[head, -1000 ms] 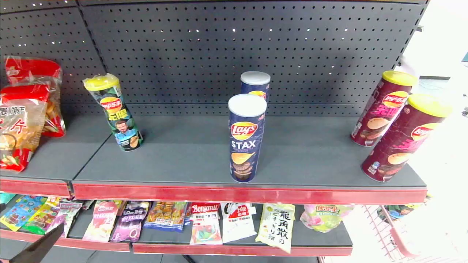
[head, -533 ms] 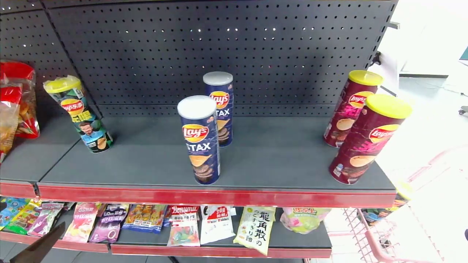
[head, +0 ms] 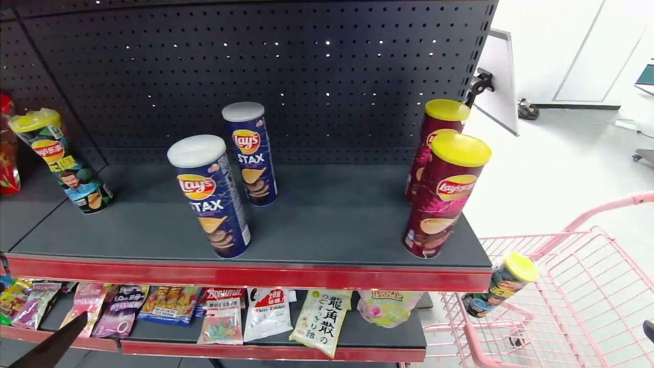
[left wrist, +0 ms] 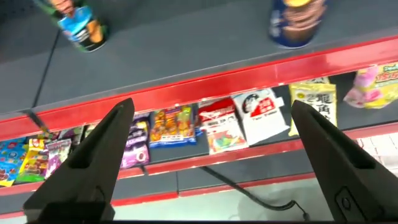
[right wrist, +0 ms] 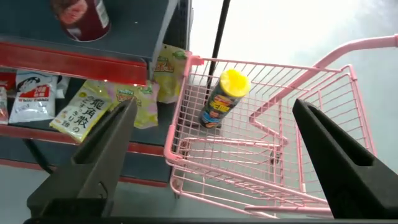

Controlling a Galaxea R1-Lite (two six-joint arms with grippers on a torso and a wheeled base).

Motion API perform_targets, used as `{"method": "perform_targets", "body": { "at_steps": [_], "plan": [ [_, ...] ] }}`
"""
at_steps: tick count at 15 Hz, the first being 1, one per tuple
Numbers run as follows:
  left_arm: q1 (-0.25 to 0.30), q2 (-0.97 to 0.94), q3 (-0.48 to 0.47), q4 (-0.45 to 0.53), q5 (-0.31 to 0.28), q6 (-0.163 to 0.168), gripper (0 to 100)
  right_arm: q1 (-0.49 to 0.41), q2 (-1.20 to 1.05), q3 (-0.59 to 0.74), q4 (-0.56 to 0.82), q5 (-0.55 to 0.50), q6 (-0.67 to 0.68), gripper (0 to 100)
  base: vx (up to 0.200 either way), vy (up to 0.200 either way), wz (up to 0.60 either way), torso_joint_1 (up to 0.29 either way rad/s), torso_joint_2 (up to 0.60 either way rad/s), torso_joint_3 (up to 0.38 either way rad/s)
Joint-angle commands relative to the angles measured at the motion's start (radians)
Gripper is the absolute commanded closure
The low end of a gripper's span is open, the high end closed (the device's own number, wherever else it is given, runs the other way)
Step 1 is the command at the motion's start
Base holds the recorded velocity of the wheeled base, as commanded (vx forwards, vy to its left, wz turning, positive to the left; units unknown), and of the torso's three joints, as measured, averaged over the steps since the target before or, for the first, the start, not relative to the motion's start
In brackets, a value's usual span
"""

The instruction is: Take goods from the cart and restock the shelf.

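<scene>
Pink cart (head: 562, 240) stands at the lower right of the head view, cut off by the frame's right and bottom edges. In it a single yellow-lidded can (head: 503, 283) leans tilted just past the shelf's right end. On the shelf (head: 327, 220), two blue cans (head: 212, 197) stand upright left of centre, one near the front edge and one farther back. Two maroon cans (head: 444, 194) stand at the right end, the front one covering most of the rear one. A green can (head: 61, 161) stands at the far left, beside a red bag (head: 5, 148) that the frame edge cuts to a sliver. Snack bags (head: 265, 317) lie in a row on the tier below, their upper parts hidden by the red front strip. In the left wrist view the left gripper (left wrist: 211, 106) is spread wide with nothing between its fingers (left wrist: 93, 162). It is aimed at the shelf front, where only the bases of one blue can and the green can are seen. In the right wrist view the right gripper (right wrist: 214, 104) is likewise spread wide and holds nothing. The cart and its can lie between the fingers, farther off, next to the base of a maroon can.
</scene>
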State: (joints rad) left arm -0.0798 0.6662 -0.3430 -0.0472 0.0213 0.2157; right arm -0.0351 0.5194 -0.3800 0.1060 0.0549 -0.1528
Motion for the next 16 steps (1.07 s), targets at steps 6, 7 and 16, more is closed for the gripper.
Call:
{"method": "perform_targets", "body": {
  "at_steps": [6,7,16],
  "plan": [
    [0.0,-0.016,-0.001,0.0,0.0,0.019,0,0.0,0.005,0.001,0.0,0.0,-0.001,0,0.0,-0.067,0.0,0.002,0.0,0.002],
    [0.0,-0.023,0.001,0.001,0.0,0.02,0,0.0,0.005,0.001,0.0,0.0,-0.001,0,0.0,0.0,0.0,0.0,0.0,0.0],
    [0.0,-0.033,0.001,0.001,0.0,0.039,0,0.0,0.005,0.004,0.0,0.0,-0.001,0,0.0,0.0,0.0,0.0,0.0,0.0]
  ]
}}
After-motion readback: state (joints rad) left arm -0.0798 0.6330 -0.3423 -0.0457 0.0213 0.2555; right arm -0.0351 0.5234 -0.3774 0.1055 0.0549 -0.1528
